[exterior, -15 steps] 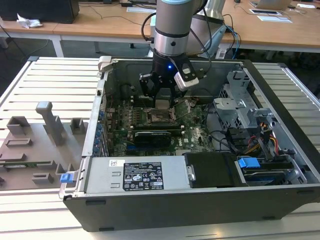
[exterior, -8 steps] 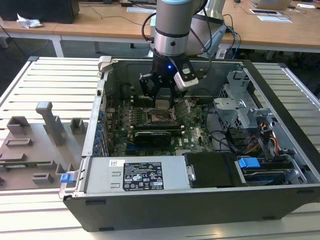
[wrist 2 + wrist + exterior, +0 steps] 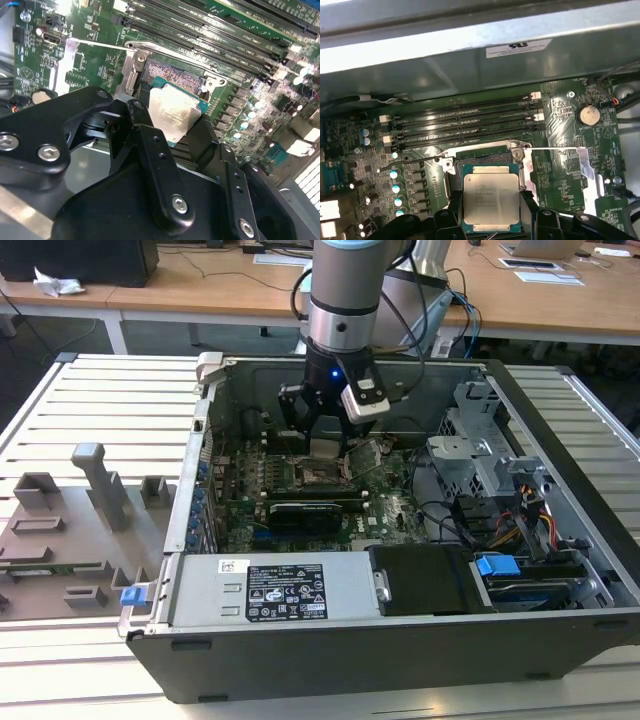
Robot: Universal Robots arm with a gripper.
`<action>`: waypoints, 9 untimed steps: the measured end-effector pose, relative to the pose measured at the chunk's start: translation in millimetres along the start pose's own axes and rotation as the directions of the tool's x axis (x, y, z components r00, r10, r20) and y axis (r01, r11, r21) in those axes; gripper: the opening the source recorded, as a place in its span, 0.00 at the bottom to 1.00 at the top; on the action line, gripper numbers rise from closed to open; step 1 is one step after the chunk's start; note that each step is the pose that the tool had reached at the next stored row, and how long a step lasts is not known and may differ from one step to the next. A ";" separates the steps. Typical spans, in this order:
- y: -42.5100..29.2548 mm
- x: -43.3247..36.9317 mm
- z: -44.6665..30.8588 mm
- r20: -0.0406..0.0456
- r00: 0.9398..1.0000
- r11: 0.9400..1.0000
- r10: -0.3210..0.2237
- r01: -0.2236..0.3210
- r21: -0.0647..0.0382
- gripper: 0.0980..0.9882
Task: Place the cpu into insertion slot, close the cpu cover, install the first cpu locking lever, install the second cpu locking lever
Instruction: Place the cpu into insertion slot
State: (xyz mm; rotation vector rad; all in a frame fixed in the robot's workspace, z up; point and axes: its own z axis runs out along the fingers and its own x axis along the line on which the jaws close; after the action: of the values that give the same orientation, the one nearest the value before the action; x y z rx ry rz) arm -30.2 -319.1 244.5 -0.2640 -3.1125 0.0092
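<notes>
Second wrist view showed the gripper (image 3: 172,125) clamped on the cpu (image 3: 170,112) by two opposite edges, leaving its silver top bare, probably to keep the underside contacts untouched. The insertion slot (image 3: 172,75) lay just past the fingertips (image 3: 136,107), partly beneath the cpu, its pin field exposed, so the cpu was judged not yet seated

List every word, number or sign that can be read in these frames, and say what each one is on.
None can be read.
Exterior view, large black label on the power supply box: print too small.
Beside it, small white sticker: too small.
First wrist view, white sticker on the case wall: blurred.
Top of the cpu in the hand: faint marks, unreadable.
</notes>
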 end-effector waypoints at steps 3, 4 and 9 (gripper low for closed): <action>0.0 0.0 0.1 0.000 0.999 0.999 0.037 -0.037 -0.001 0.50; 0.0 0.0 0.2 0.000 0.999 0.999 0.048 -0.048 -0.001 0.50; 0.0 0.0 0.4 -0.001 0.994 0.994 0.107 -0.107 -0.002 0.50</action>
State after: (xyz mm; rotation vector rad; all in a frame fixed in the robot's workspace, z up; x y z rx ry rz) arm -30.2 -319.1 244.1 -0.4307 -3.0937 0.0080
